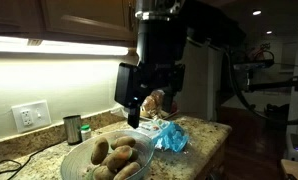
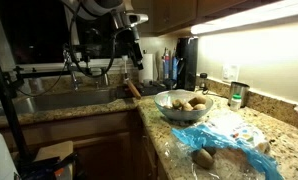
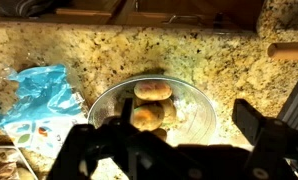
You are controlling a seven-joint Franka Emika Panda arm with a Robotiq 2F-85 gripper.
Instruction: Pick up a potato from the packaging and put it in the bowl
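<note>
While the end effector [image 3: 171, 128] hung wide open and empty, the bowl [image 3: 204, 112] held potatoes [image 3: 152, 91] beside the blue bag [image 3: 39, 95].

Round about my counter [image 1: 207, 140]
A dark metal cup [image 1: 72, 128] stands near the wall outlet [image 1: 30, 116]; a sink [image 2: 59, 100] is set into the granite.

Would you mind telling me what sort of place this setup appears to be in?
Most likely a home kitchen: a speckled granite countertop, a sink set into it, and wooden cabinets with strip lighting underneath.
</note>
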